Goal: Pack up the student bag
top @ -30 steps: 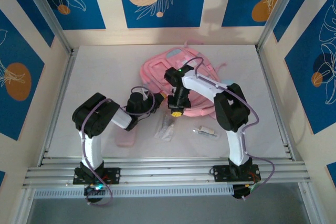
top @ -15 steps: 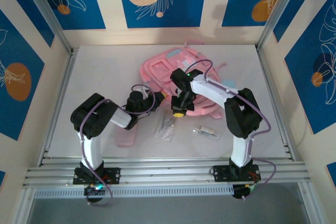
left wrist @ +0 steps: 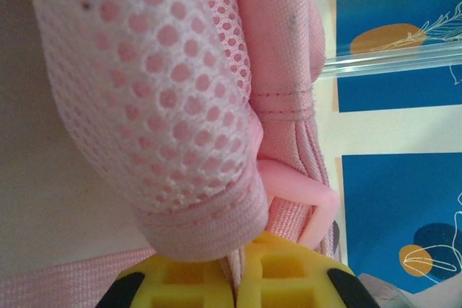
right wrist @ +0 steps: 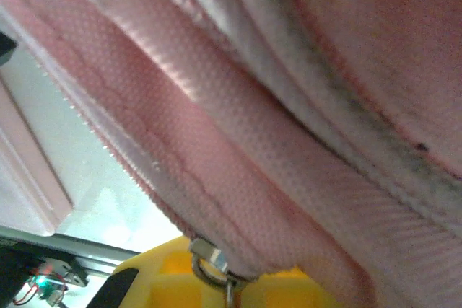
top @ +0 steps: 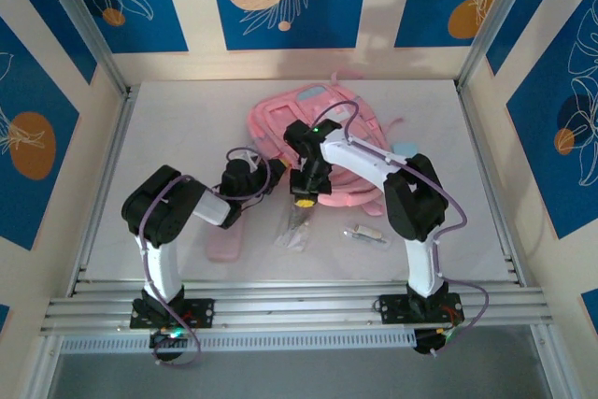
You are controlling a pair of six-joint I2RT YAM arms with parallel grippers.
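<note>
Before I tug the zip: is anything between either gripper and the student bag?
Nothing visible. The left gripper is shut on the student bag at its mesh edge, and the right gripper sits shut against its zip seam, at the metal zip ring.

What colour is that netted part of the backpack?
Pink dots under white netting. On the student bag, it shows best in the left wrist view.
</note>
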